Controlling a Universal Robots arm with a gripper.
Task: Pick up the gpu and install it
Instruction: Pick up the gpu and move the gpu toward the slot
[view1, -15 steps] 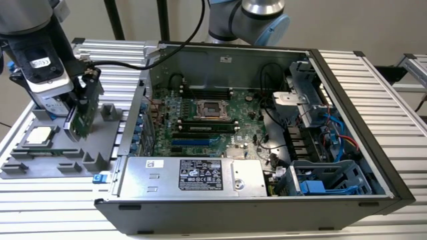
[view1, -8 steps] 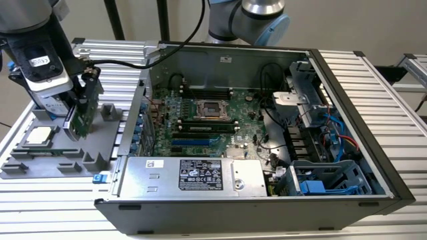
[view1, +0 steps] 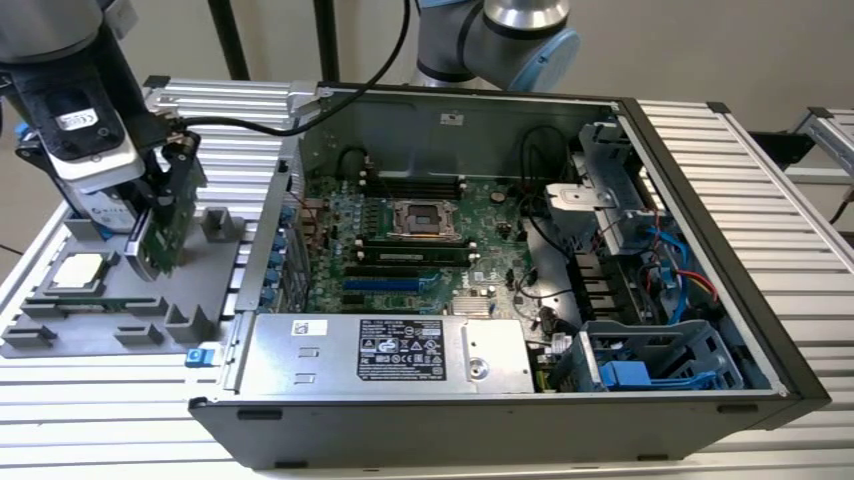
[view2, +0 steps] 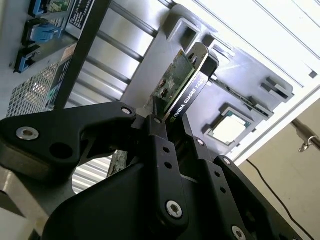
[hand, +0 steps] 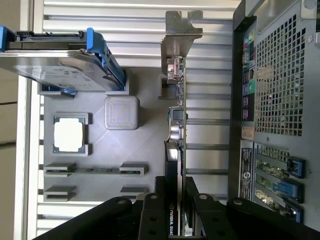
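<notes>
gripper (hand: 176, 197) pinches thin, flat, green-board gpu (hand: 178, 120).

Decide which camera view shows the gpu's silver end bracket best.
The first wrist view: the silver bracket stands clear at the end of the gpu. The exterior view shows its green face; the second wrist view, board and black shroud.

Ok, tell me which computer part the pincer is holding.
The gpu, on edge in the pincer; the square chip and hard drive sit untouched.
</notes>
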